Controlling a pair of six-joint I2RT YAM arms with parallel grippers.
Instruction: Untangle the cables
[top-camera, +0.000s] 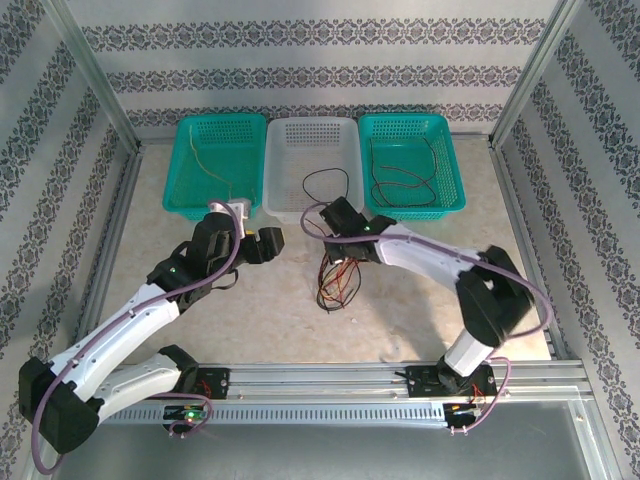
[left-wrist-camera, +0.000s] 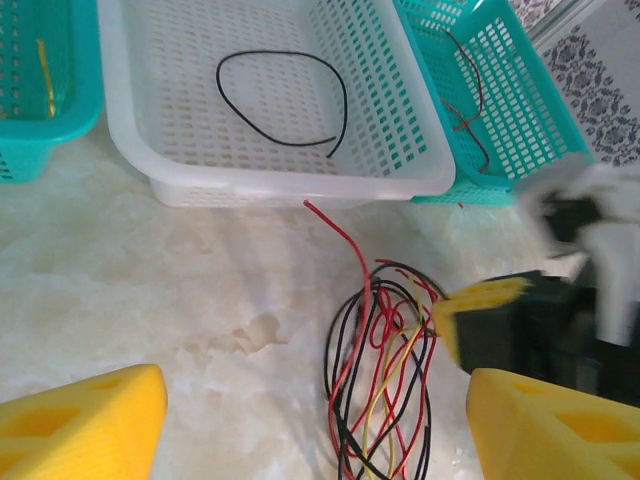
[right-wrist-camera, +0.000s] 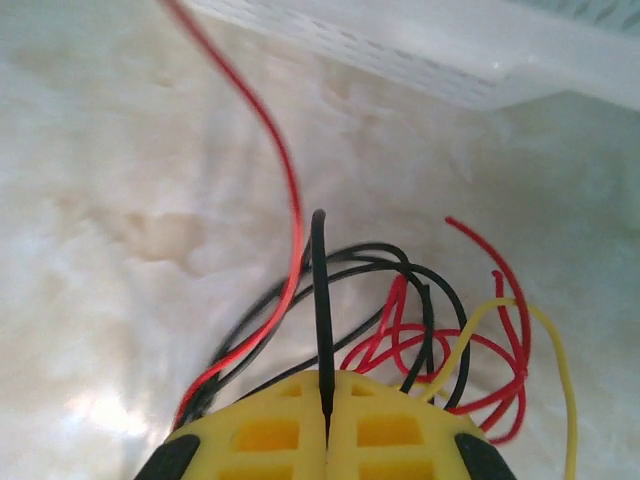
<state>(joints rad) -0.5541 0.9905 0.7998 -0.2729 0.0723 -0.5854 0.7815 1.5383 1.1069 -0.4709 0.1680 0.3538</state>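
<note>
my right gripper (right-wrist-camera: 328, 395) is clenched on one black cable (right-wrist-camera: 320, 300), which rises straight out of the seam between my yellow fingers (right-wrist-camera: 270, 430). that cable is part of the tangle (left-wrist-camera: 385, 390), a loose heap of red, black and yellow cables. it lies on the bench (left-wrist-camera: 150, 280) near the middle, just on the near side of the white basket (left-wrist-camera: 300, 185). a red strand (left-wrist-camera: 340, 235) runs out of the heap toward the far side. its free end is close to the white basket's near wall and not inside. a yellow strand (right-wrist-camera: 560, 370) loops out on the right of the heap, and the other reds and blacks cross over each other beside it.

my left gripper (left-wrist-camera: 315, 385) is released, fingers spread wide and holding nothing. it hangs above the bench to the left of the tangle, near the white basket's near left corner.

three baskets stand in a row at the far side of the bench. the left teal basket (left-wrist-camera: 50, 125) has a yellow cable (left-wrist-camera: 45, 75) in it. the white basket in the middle holds a black loop (left-wrist-camera: 285, 95), lying open on its floor. the right teal basket (left-wrist-camera: 530, 110) holds a red cable (left-wrist-camera: 465, 120) and what looks like a dark one as well, though it is too thin for me to be sure.
</note>
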